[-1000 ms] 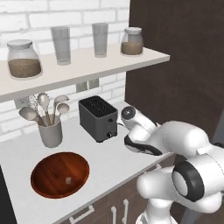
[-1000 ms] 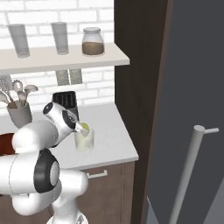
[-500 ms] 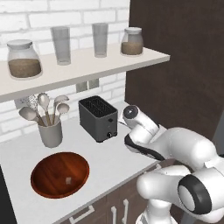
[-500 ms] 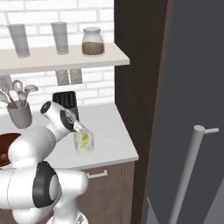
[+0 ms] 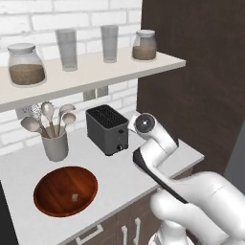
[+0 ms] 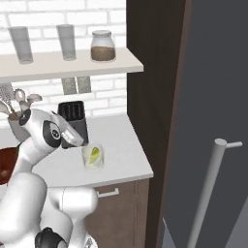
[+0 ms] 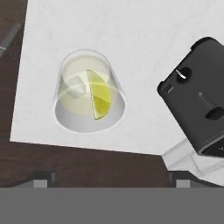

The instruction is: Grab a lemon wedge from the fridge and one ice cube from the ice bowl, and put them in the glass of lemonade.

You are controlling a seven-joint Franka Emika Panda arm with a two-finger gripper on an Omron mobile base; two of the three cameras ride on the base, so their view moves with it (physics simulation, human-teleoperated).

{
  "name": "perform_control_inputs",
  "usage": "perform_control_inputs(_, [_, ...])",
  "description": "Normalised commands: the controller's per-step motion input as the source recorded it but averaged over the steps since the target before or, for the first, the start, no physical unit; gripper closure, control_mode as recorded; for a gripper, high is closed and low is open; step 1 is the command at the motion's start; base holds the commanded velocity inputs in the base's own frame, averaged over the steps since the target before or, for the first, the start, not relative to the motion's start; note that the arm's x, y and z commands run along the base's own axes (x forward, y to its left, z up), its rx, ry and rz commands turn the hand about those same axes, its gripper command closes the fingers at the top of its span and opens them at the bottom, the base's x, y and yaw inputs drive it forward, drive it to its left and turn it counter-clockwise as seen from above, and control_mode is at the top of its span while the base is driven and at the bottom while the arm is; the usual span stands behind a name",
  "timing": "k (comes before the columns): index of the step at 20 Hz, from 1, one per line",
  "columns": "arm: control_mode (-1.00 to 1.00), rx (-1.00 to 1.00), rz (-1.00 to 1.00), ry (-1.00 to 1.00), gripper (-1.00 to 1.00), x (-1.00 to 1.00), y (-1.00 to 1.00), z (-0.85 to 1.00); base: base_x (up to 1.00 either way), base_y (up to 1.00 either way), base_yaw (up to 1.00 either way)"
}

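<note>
Hand view looks down at a slant on the short clear glass of lemonade (image 7: 89, 96), which stands on the pale stone bench (image 7: 131, 39) near its front edge. Inside it the bright yellow lemon wedge (image 7: 99, 94) leans beside a pale translucent ice cube (image 7: 72, 85), both in the liquid. The black slotted toaster (image 7: 201, 100) lies to one side of the glass, apart from it.

Since half a second ago the arm has pulled back and up: in the right base view the glass (image 6: 93, 156) then sat half behind the hand and now stands in the open, just beside the wrist. The lemon wedge (image 6: 96, 154) shows through its wall. The glass itself has not shifted on the bench (image 6: 121, 160).

In the left base view the white arm folds sharply, its forearm rising from the lower right to a round dark-faced joint in front of the toaster (image 5: 107, 129), with the hand turned away over the bench (image 5: 19, 167) behind it. The claw is spread open; its tips are far apart at the bottom of the hand view.

Left of the toaster, the wide reddish-brown wooden ice bowl (image 5: 65, 190) holds one more small ice cube (image 5: 74, 197). The tall matte grey fridge (image 6: 213, 97) fills the right of the right base view, with its silver bar handle (image 6: 208, 189).
</note>
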Motion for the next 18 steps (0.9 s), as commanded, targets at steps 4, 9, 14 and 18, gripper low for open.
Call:
perform_control_inputs(4, [-1.0, 0.09, 0.0, -0.24, -1.0, -0.64, 0.49, 0.99, 0.0, 0.0, 0.0])
perform_control_inputs(9, [-1.0, 0.01, 0.0, -0.1, -1.0, -0.61, 0.73, 0.53, 0.0, 0.0, 0.0])
perform_control_inputs(14, [-1.0, 0.0, 0.02, 0.0, -1.0, -0.36, 0.99, 0.26, 0.0, 0.0, 0.0])
perform_control_inputs(18, [-1.0, 0.0, 0.04, -0.12, -1.0, -0.09, 0.99, 0.4, 0.0, 0.0, 0.0])
